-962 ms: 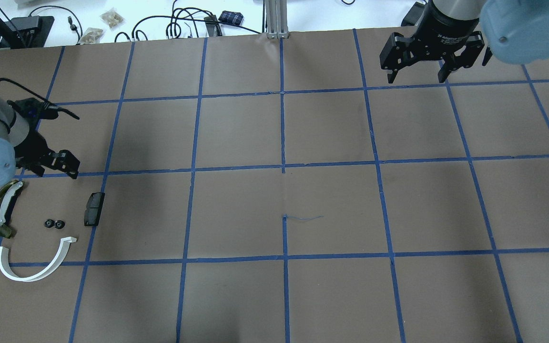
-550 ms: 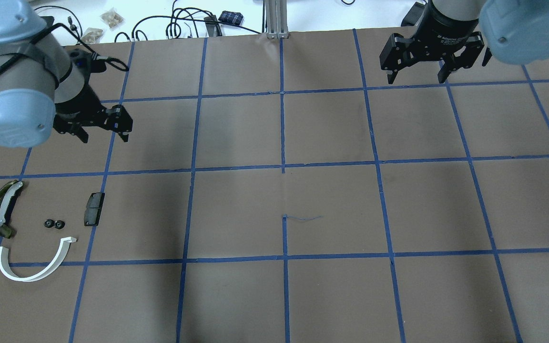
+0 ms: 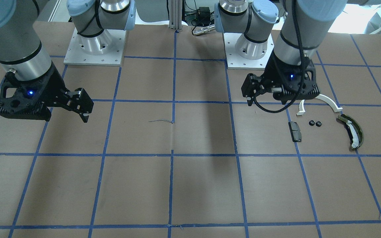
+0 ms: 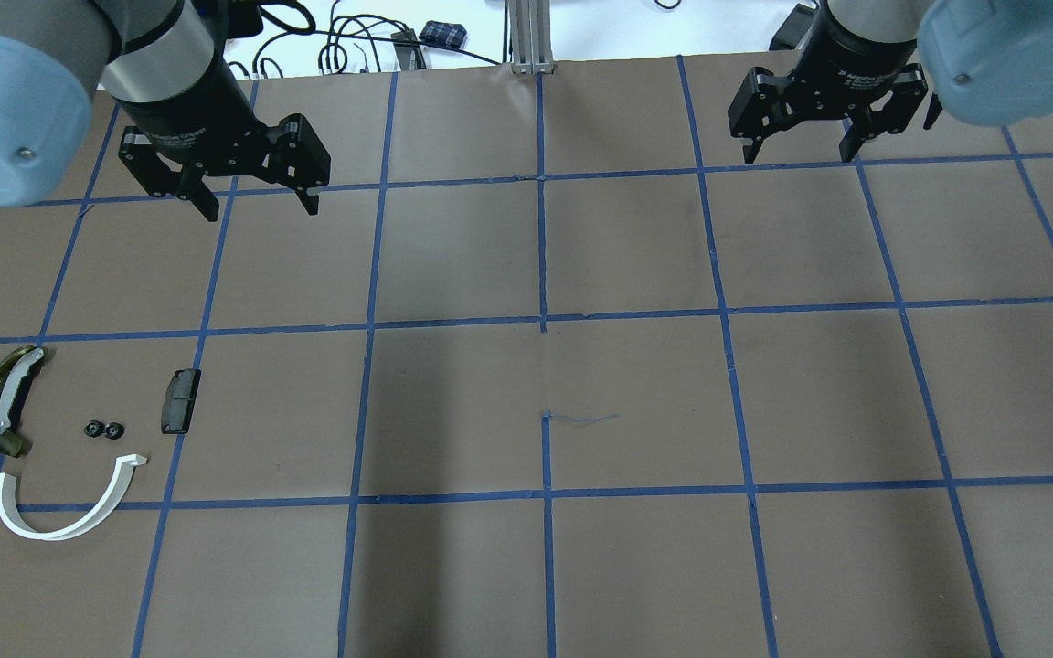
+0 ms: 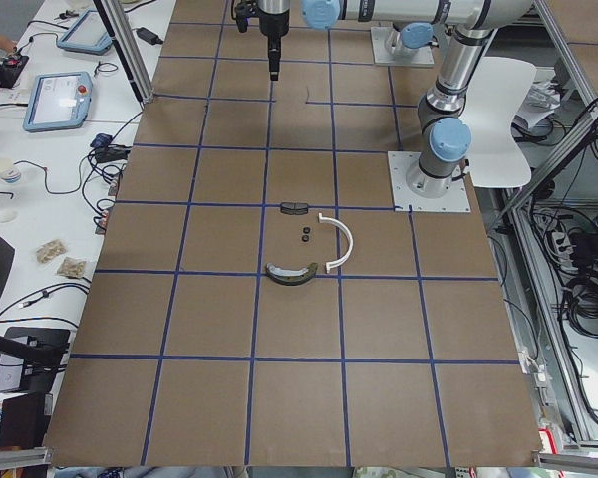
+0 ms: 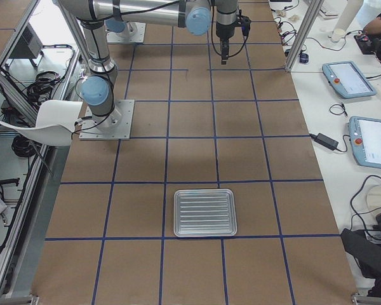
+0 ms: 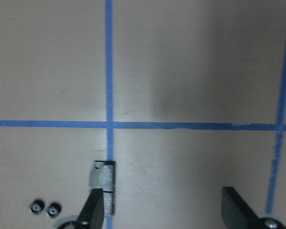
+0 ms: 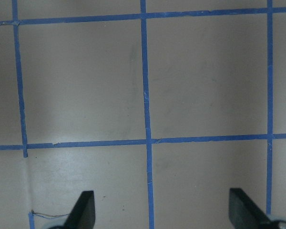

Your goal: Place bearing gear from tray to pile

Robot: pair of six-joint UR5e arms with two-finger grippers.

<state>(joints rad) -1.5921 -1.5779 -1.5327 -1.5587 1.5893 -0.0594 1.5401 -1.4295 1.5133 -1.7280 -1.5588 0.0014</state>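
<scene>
The pile lies at the table's left: a white half-ring arc (image 4: pixel 65 507), a dark flat block (image 4: pixel 180 400), an olive-green curved piece (image 4: pixel 4 402) and two small black bearing gears (image 4: pixel 104 429), which also show in the front view (image 3: pixel 315 123) and the left wrist view (image 7: pixel 44 208). My left gripper (image 4: pixel 261 210) is open and empty, high above the table, to the right of the pile. My right gripper (image 4: pixel 799 153) is open and empty at the far right. The ridged silver tray (image 6: pixel 204 212) shows nothing in it.
Cables and small bags (image 4: pixel 214 35) lie on the white bench beyond the far table edge. Both arm bases (image 3: pixel 93 49) stand on plates at the robot's side. Blue tape lines grid the brown table top.
My left arm has risen from just beside the pile and swung away rightward, gripper open and empty. The pile and the right arm have not moved.
</scene>
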